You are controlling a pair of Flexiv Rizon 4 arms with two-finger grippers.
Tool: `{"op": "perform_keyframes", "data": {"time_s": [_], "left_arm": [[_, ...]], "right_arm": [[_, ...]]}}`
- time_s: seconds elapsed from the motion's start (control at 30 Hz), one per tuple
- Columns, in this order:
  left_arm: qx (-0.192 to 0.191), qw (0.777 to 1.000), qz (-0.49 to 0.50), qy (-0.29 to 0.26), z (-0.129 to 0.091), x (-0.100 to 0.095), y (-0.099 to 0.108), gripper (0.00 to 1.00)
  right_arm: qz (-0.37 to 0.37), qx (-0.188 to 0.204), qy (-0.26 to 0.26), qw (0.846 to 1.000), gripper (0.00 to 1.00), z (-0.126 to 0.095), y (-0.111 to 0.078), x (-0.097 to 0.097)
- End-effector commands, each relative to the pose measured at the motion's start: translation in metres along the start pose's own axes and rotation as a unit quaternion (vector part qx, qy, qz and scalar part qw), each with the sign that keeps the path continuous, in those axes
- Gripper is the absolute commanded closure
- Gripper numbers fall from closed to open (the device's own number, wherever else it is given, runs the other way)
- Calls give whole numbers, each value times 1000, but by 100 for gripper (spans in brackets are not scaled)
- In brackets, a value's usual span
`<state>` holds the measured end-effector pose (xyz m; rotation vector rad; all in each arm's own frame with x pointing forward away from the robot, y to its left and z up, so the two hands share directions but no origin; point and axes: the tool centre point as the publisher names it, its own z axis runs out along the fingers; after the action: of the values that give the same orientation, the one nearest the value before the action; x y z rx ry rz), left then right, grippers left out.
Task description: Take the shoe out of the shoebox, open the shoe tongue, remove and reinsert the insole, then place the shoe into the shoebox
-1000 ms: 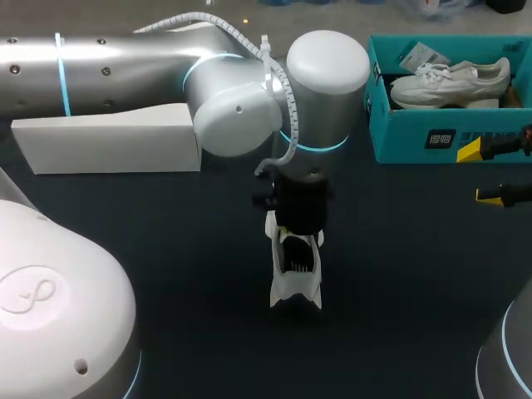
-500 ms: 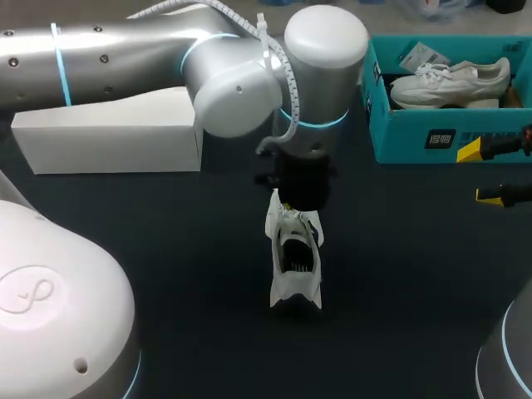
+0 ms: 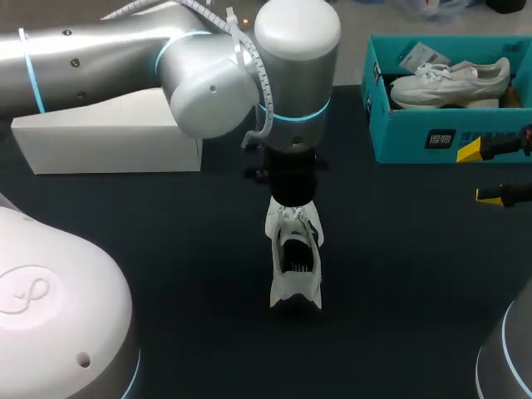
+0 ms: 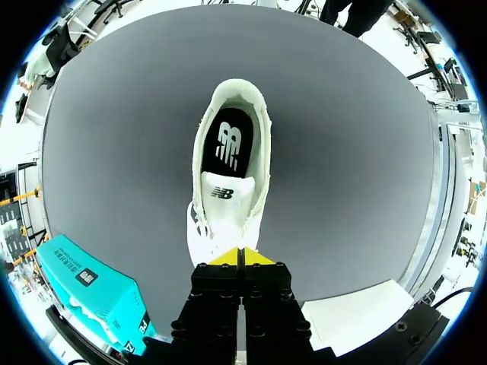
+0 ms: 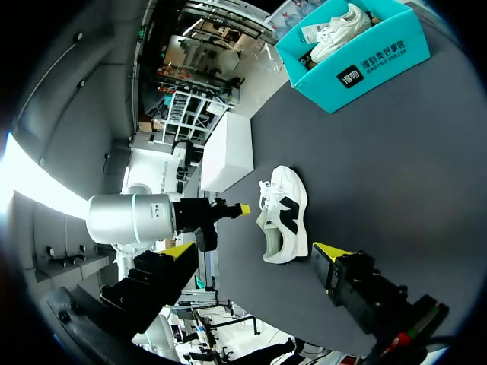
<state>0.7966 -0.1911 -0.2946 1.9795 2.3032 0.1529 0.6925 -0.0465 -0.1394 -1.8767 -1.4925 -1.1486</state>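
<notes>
Shoe (image 3: 295,262) upright on table (image 3: 166,249), well apart from shoebox (image 3: 416,137).
Left wrist view alone shows insole (image 4: 228,141) seated inside and left gripper (image 4: 238,255) tips pressed together above the forefoot; right gripper (image 5: 253,252) spread wide.

**Toe and box partly out of sight**

From above, the left arm (image 3: 291,75) covers the shoe's (image 3: 295,258) toe end, seemingly much of its front too. The shoebox (image 3: 407,137) and right gripper (image 3: 480,173) run off the edge.
</notes>
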Motion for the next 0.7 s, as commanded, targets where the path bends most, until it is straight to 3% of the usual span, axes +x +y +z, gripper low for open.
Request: {"op": "perform_keyframes", "data": {"time_s": [0.03, 0.33, 0.47, 0.6, 0.7], "left_arm": [[17, 1000, 4, 7, 33, -3, -6, 100], [46, 999, 16, 23, 50, -1, -27, 96], [44, 999, 10, 10, 33, -1, -23, 93], [17, 1000, -2, -3, 13, -3, -11, 93], [10, 1000, -9, -14, 9, -6, -5, 93]], "right_arm": [[0, -1, -1, 1000, 0, 0, -1, 0], [0, -1, -1, 1000, 0, 0, -1, 0], [0, -1, -1, 1000, 0, 0, -1, 0], [0, -1, -1, 1000, 0, 0, -1, 0], [0, -1, -1, 1000, 0, 0, -1, 0]]}}
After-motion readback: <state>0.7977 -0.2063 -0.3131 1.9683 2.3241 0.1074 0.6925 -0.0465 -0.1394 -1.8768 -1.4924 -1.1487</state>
